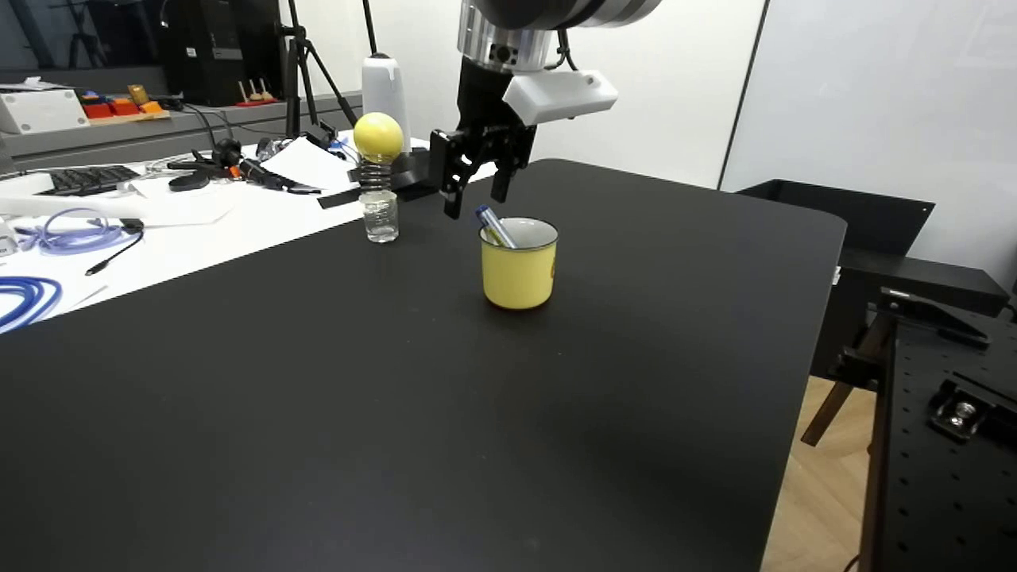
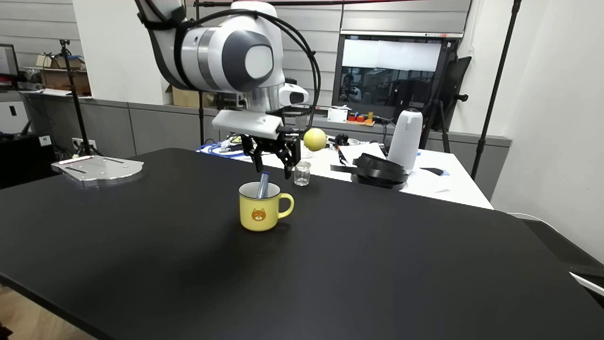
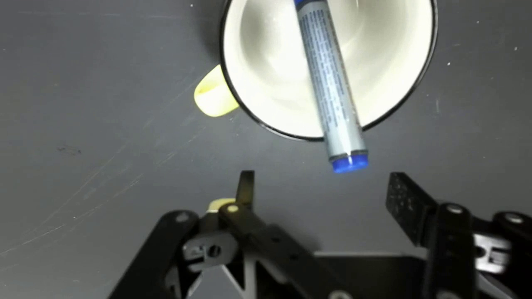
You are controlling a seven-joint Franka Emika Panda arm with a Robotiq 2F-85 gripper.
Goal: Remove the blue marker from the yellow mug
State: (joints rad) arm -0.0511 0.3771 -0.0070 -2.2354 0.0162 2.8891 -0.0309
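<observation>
Gripper [image 3: 322,178], seen from the wrist and in both exterior views, with its two black fingers [image 3: 405,203] standing wide apart. It hangs from the white and grey arm [image 2: 212,61] over the black table [image 1: 397,413], fingertips pointing downward, higher than the yellow mug [image 1: 518,278] and near it. The mug stands upright on the table; it has a dark rim, a pale interior, a small animal face [image 2: 258,215] printed on its side and a single handle [image 3: 215,95]. The blue marker [image 3: 331,87] is in the mug, tilted: its silvery, text-covered barrel leans across the rim, and one blue end projects beyond it. In the wrist view this end points toward the gap between the fingers but lies short of it; the lower end is inside the mug, partly cut off by the picture's edge. A small clear jar [image 2: 302,174] stands on the black table near the mug, and a yellow ball [image 2: 314,139] shows above it in both exterior views; whether ball and jar touch cannot be told. A flat pale plate [image 2: 96,170] lies on the same table, well apart from the mug. Beyond, a white table [image 1: 199,258] bears a coiled blue cable [image 1: 40,294], a dark keyboard [image 1: 87,179] and a white tapered column [image 2: 406,141].
</observation>
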